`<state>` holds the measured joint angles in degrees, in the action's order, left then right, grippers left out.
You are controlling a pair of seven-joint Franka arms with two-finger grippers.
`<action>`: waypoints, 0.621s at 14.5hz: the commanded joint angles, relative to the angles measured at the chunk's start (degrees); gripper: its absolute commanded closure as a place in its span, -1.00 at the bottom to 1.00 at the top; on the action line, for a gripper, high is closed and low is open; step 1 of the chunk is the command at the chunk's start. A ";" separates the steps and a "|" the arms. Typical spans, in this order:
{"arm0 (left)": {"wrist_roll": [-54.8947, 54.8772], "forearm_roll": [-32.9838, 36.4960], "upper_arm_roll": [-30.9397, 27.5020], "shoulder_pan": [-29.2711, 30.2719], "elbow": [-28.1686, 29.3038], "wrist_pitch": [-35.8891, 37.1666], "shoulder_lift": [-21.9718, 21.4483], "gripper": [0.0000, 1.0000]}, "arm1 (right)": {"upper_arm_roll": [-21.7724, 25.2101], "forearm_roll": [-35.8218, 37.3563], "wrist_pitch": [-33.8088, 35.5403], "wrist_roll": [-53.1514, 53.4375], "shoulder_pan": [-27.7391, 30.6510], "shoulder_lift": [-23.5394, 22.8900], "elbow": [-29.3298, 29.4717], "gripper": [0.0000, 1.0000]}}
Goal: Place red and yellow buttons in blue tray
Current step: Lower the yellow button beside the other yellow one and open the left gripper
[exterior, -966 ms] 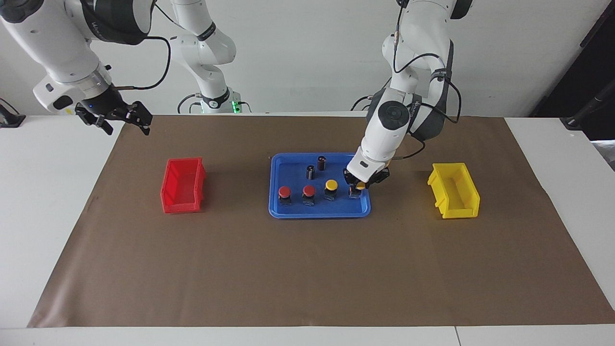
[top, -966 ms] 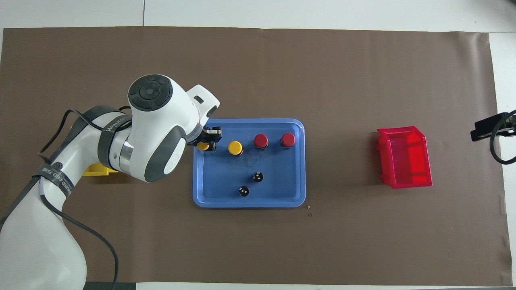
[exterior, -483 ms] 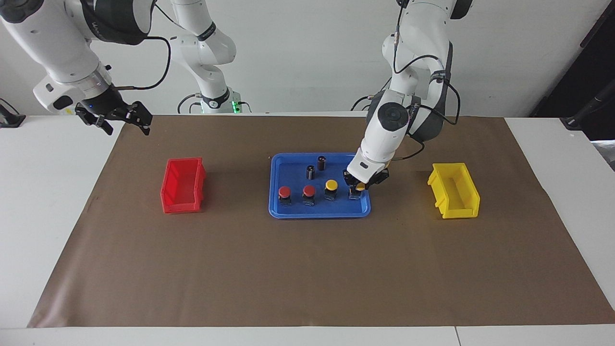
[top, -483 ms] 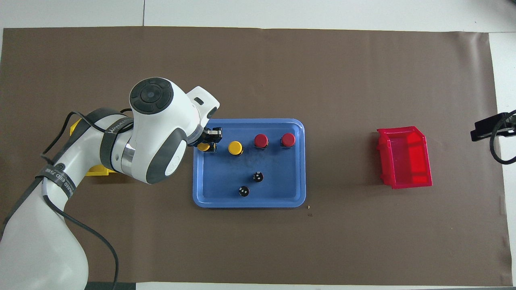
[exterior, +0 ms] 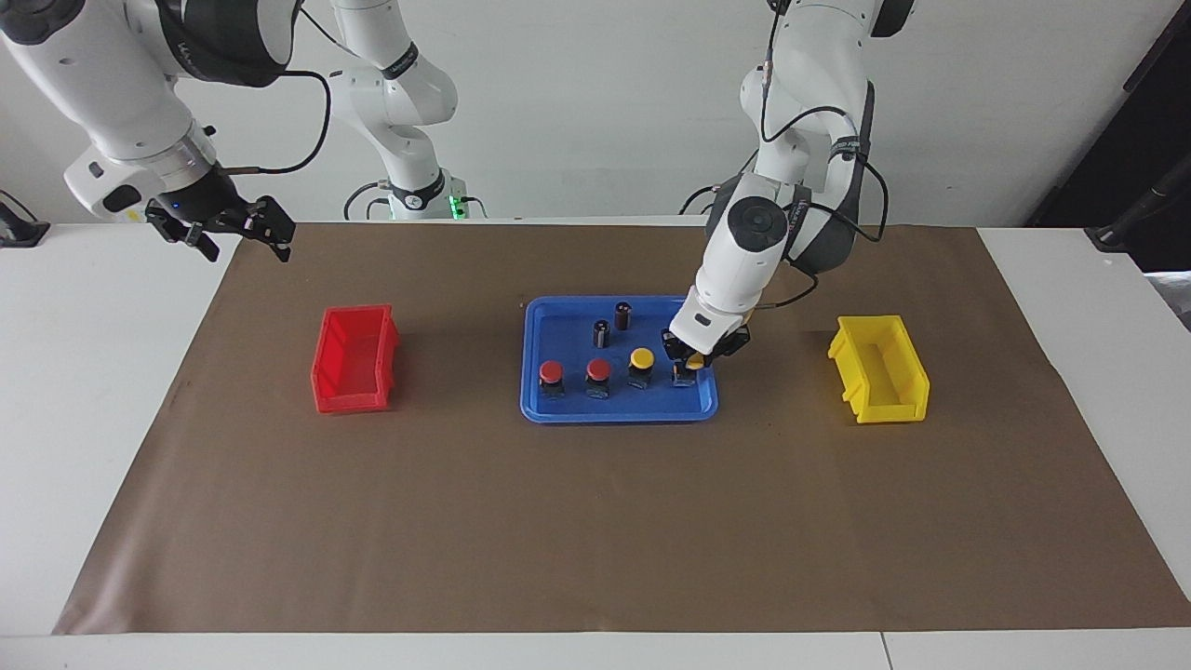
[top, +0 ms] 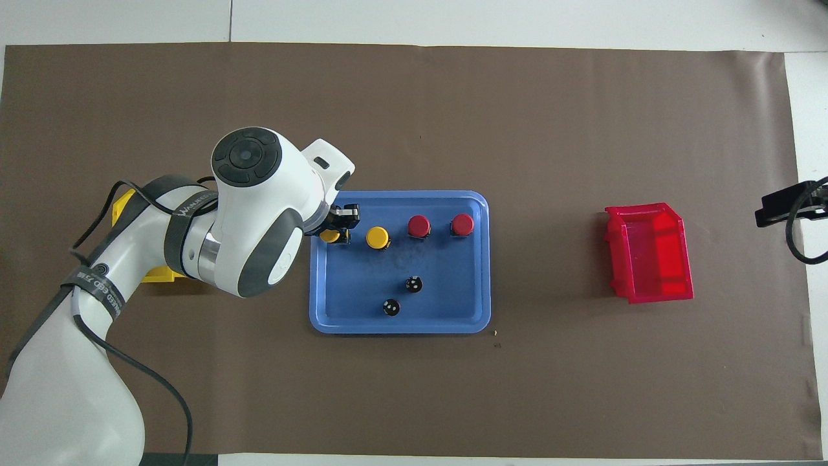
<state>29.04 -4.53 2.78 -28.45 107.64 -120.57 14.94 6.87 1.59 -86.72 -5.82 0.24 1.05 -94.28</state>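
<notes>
Blue tray point(exterior: 558, 409), frame centre: two red-capped buttons point(exterior: 551, 374) and one yellow-capped button point(exterior: 641, 359) in a row on dark bases. Left gripper point(exterior: 689, 365) fingers clasp the second yellow button point(top: 330, 235) at tray's end. Right gripper point(exterior: 233, 226) waits upper left, fingers spread.

Bright, even light from above; soft short shadows; both views sharp.

A white table point(exterior: 112, 391) carries a brown mat point(exterior: 595, 521). On the mat sit a red bin point(exterior: 354, 359), the blue tray point(exterior: 558, 409) under the left jaws, and a yellow bin point(exterior: 879, 368).
</notes>
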 commanded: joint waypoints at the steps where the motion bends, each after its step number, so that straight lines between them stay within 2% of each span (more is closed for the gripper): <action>1: 2.94 0.75 -0.67 -2.22 2.21 -4.22 0.43 0.16 | -0.19 -0.53 -0.82 -0.07 0.20 0.89 -1.17 -1.00; 3: 4.18 0.75 -0.67 -2.92 2.22 -4.33 0.70 0.16 | -0.19 -0.53 -0.82 -0.07 0.20 0.89 -1.17 -1.00; 4: 4.18 0.75 -0.67 -2.93 2.22 -4.24 0.70 0.08 | -0.19 -0.53 -0.82 -0.07 0.20 0.89 -1.17 -1.00; 7: 4.36 0.75 -0.67 -2.93 2.04 -3.71 0.70 -0.63 | -0.19 -0.53 -0.82 -0.07 0.20 0.89 -1.17 -1.00; 9: 4.36 0.75 -0.67 -2.93 1.87 -3.27 0.53 -0.83 | -0.19 -0.53 -0.82 -0.07 0.20 0.89 -1.17 -1.00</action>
<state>32.27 -4.50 2.76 -30.59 108.85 -123.11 15.84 6.87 1.59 -86.72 -5.82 0.24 1.05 -94.28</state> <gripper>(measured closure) 0.264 0.000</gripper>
